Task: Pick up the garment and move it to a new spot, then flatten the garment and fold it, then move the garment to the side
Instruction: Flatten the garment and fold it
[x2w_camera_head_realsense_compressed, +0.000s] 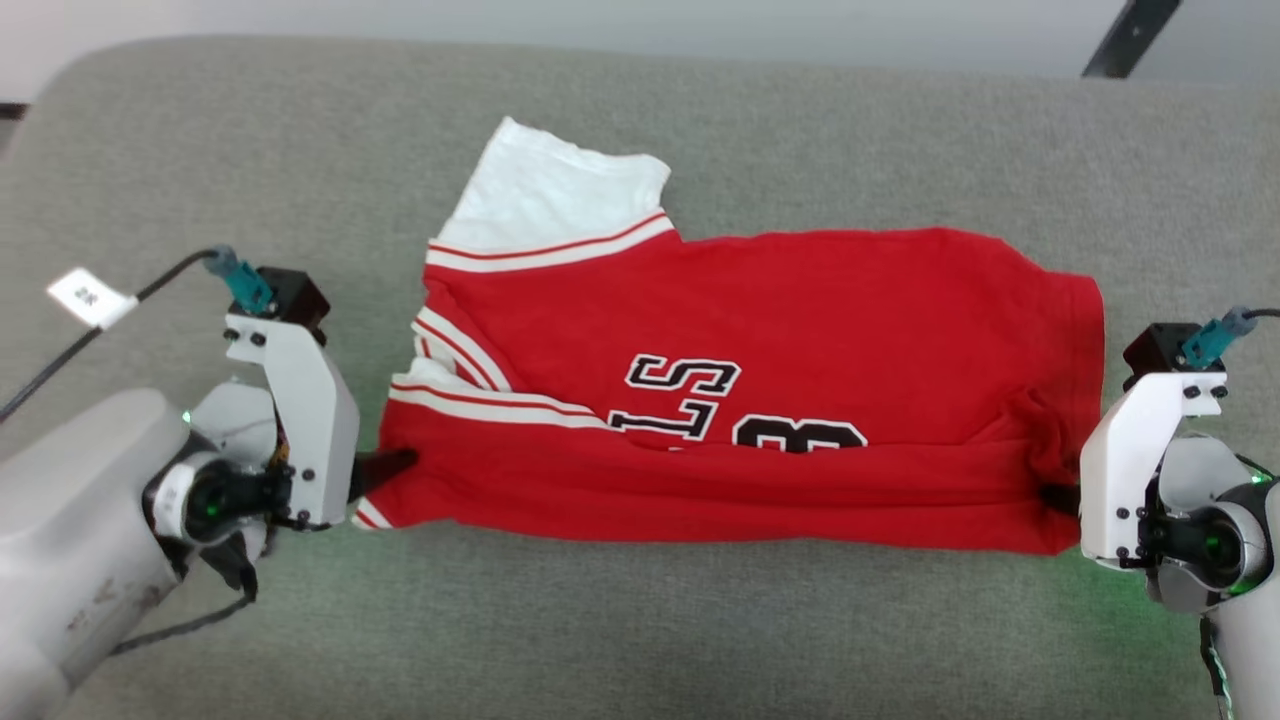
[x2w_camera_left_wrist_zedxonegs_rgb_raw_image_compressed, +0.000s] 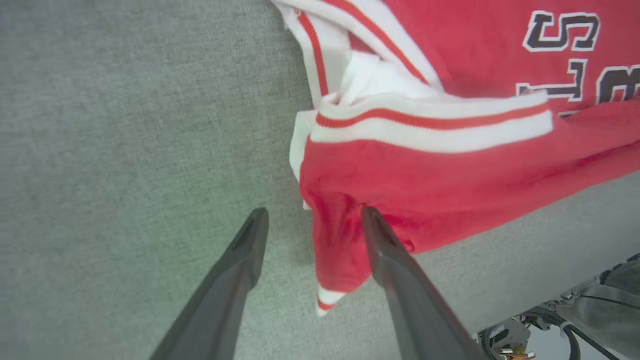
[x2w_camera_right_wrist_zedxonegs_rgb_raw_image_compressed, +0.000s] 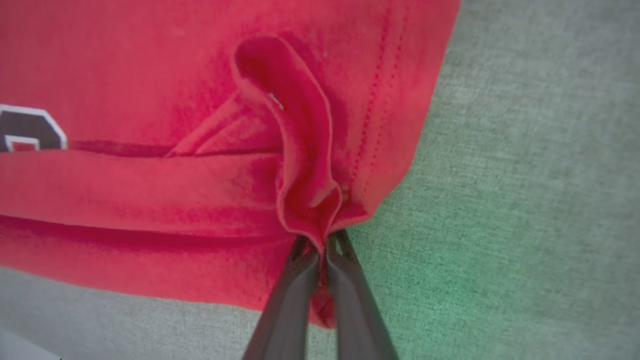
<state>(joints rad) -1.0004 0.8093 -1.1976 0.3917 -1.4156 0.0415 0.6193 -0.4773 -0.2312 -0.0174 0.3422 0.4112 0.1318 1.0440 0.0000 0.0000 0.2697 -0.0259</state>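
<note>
Lying folded lengthwise at the centre of the head view, the garment (x2w_camera_head_realsense_compressed: 760, 330) rests on grey cushion (x2w_camera_head_realsense_compressed: 300, 150). Left gripper (x2w_camera_head_realsense_compressed: 395, 465), lower left, points inward, fingers spread around the sleeve-end corner. Right gripper (x2w_camera_head_realsense_compressed: 1058, 497), lower right, fingers pressed together, pinches the hem.

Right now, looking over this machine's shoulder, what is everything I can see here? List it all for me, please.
garment: one, red with white striped-trim sleeves and black lettering, lying across the middle of the surface, its near long edge folded over part of the print
padded surface: one, grey fabric, under everything
bar: one, dark, slanting at the far right corner
tag: one, white, on the cable at the left
cable: one, black, running to the left wrist
left gripper: one, pale body with dark jaws standing apart at the garment's sleeve-end corner
right gripper: one, pale body with dark jaws pinched shut on a bunched fold at the garment's hem end
</note>
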